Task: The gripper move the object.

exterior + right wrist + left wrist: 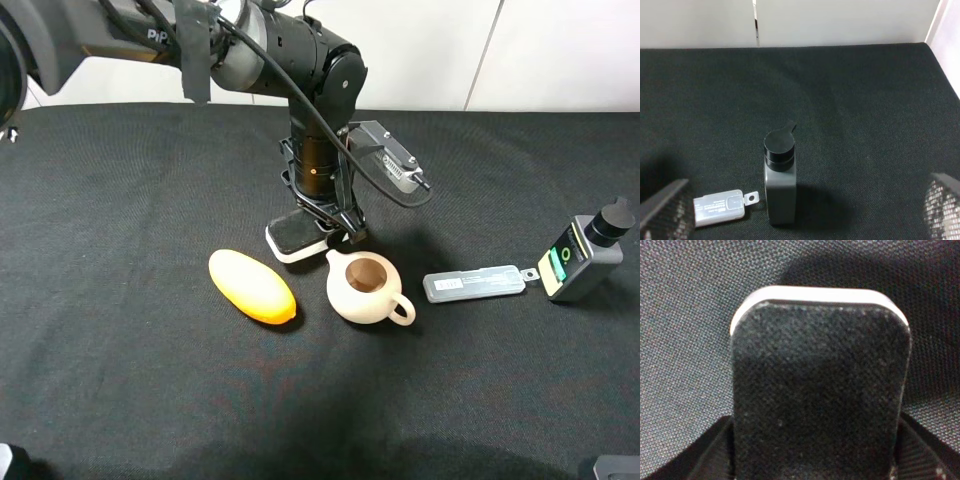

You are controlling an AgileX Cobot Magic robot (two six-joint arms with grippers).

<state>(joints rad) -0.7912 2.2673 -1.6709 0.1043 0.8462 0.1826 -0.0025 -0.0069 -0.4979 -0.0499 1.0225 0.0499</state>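
Note:
The object (pixel 291 238) is a small flat block with a black top over a white base, at the table's middle, just behind the beige pot. My left gripper (pixel 325 226) comes down on it from above. In the left wrist view the object (pixel 820 385) fills the picture, and the black fingers (pixel 695 457) press on its two long sides. I cannot tell whether it rests on the cloth or hangs just above it. My right gripper (pixel 809 200) is open and empty, its fingers (pixel 662 202) wide apart, facing the grey bottle.
An orange oval (pixel 251 286) lies front-left of the object. A beige pot (pixel 366 288) stands right in front of it. A clear grey flat case (pixel 473 283) and a grey bottle with a black cap (pixel 583 255) lie to the right. Black cloth (pixel 120 200) covers the table.

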